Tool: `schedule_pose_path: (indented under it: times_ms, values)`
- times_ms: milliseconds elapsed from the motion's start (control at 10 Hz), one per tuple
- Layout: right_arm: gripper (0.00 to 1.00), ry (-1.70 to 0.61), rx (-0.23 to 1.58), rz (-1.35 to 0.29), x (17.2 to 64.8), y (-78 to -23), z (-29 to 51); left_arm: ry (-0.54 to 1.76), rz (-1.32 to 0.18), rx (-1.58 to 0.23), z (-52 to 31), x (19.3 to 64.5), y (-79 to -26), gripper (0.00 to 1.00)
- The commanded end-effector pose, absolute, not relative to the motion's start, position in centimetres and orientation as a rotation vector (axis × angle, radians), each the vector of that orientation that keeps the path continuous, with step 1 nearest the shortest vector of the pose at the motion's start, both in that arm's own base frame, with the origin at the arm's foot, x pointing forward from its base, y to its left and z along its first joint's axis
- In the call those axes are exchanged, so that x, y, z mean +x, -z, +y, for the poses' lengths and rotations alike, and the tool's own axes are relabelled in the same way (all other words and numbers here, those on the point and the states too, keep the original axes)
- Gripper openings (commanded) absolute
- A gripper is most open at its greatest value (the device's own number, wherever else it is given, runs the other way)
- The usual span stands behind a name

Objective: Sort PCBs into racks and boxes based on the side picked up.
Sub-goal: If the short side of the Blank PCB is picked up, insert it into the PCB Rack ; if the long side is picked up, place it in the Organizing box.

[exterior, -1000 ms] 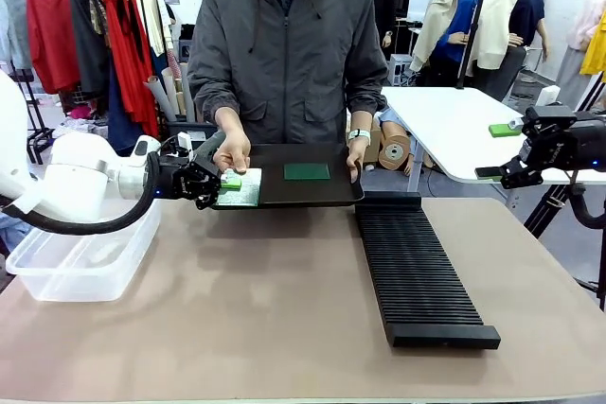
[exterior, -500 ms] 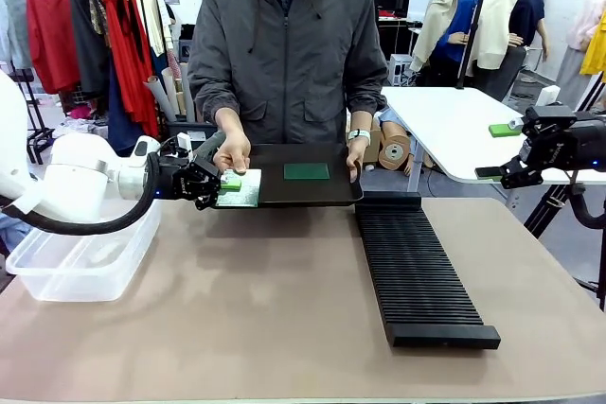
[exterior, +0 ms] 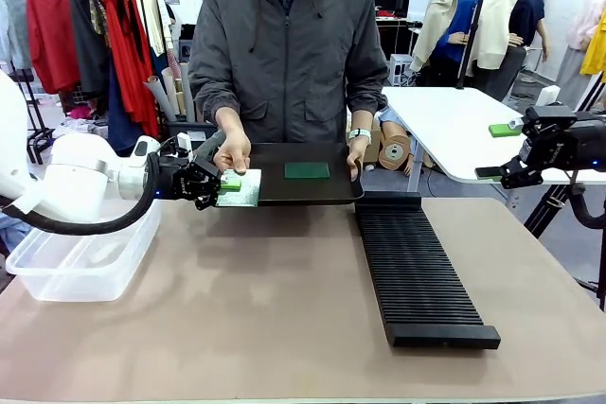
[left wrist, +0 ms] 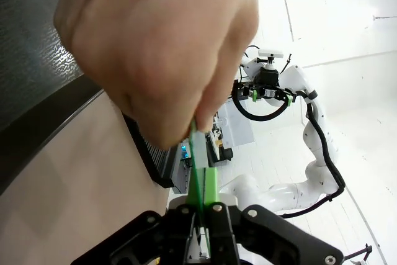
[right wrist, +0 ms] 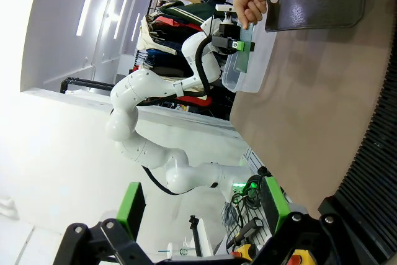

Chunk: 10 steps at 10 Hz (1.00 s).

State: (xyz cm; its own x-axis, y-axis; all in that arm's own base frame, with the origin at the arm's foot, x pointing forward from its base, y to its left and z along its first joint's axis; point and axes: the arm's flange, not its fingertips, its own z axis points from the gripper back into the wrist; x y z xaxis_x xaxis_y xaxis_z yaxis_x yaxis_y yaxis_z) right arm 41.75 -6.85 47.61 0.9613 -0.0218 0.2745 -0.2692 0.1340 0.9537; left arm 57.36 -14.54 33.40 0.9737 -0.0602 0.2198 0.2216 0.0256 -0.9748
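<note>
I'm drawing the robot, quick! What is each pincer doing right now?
Left pincer: closed on a PCB.
Right pincer: open, holding nothing.

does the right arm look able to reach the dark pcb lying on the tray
Probably yes: the PCB lies uncovered on the tray and the right pincer is open and empty, though the person's hand grips the tray close by.

A robotics lab (garment rail (exterior: 90,7) behind): white robot arm (exterior: 80,177), plain worktable (exterior: 275,309).
</note>
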Motion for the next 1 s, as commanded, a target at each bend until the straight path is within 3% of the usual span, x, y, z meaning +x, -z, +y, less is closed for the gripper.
schedule_pose_path:
  times_ms: [0,900]
  values:
    - [1.0,-0.185,1.433,-0.247,41.71,-47.99,-6.86,0.223,-0.128,-1.537,-14.62,57.34,-33.53,0.0]
    - [1.0,-0.185,1.433,-0.247,41.71,-47.99,-6.86,0.223,-0.128,-1.537,-14.62,57.34,-33.53,0.0]
